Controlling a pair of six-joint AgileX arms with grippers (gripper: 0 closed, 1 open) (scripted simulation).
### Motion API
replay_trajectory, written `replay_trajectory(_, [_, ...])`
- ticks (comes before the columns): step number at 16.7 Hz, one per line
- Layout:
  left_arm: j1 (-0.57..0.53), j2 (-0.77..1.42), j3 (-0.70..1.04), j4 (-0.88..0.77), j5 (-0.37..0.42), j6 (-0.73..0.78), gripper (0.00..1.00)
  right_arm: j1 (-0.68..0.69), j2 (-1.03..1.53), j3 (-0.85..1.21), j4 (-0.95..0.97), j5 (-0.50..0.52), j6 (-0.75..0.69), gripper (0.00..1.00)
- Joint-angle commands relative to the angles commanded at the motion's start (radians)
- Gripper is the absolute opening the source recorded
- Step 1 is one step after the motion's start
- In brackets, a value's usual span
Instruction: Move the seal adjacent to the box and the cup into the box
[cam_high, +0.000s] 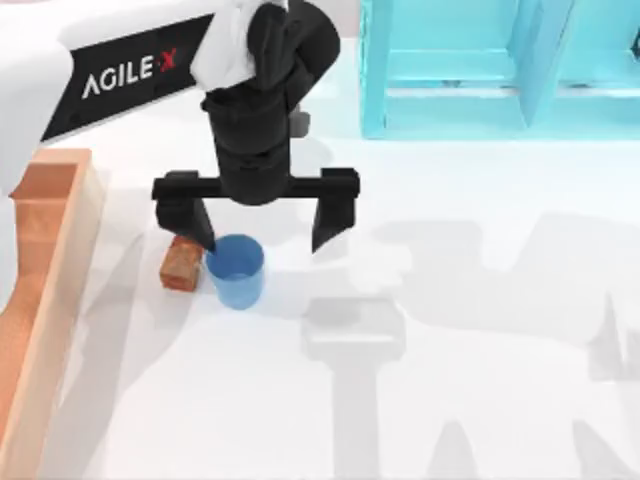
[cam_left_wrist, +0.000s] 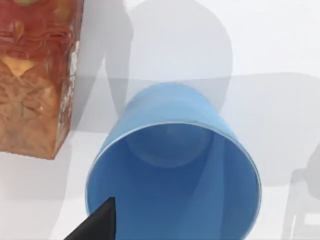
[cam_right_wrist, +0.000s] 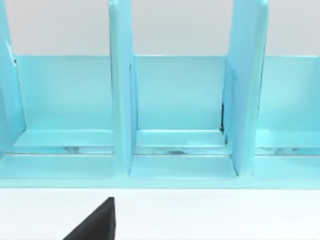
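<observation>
Jaws spread over cup (cam_high: 237, 270); arm reads "AGILE·X".

White AgileX-lettered left arm (cam_high: 110, 75), black claw (cam_high: 262, 232).

Plain blue cup (cam_high: 236, 270), reddish-brown seal (cam_high: 182, 264) with tan pattern, orange-tan box (cam_high: 45, 250), cyan shelf (cam_high: 500, 65).

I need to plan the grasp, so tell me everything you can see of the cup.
The cup is plain blue, smooth, handleless, slightly tapered, upright, open and empty. It stands on the white table near the left side, beside the seal; whether they touch is unclear. The left end effector hangs open above it, one finger over the rim.
</observation>
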Motion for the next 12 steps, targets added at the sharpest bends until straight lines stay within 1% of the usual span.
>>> replay_trajectory(4, [-0.001, 0.03, -0.102, 0.132, 0.0, 0.0, 1.0, 0.0, 0.0, 0.0, 0.0, 0.0, 0.0, 1.0])
replay_trajectory(9, [-0.001, 0.036, -0.121, 0.157, 0.0, -0.001, 1.0, 0.0, 0.0, 0.0, 0.0, 0.0, 0.0, 1.0])
replay_trajectory(12, [-0.001, 0.036, -0.121, 0.157, 0.0, -0.001, 0.77, 0.0, 0.0, 0.0, 0.0, 0.0, 0.0, 1.0])
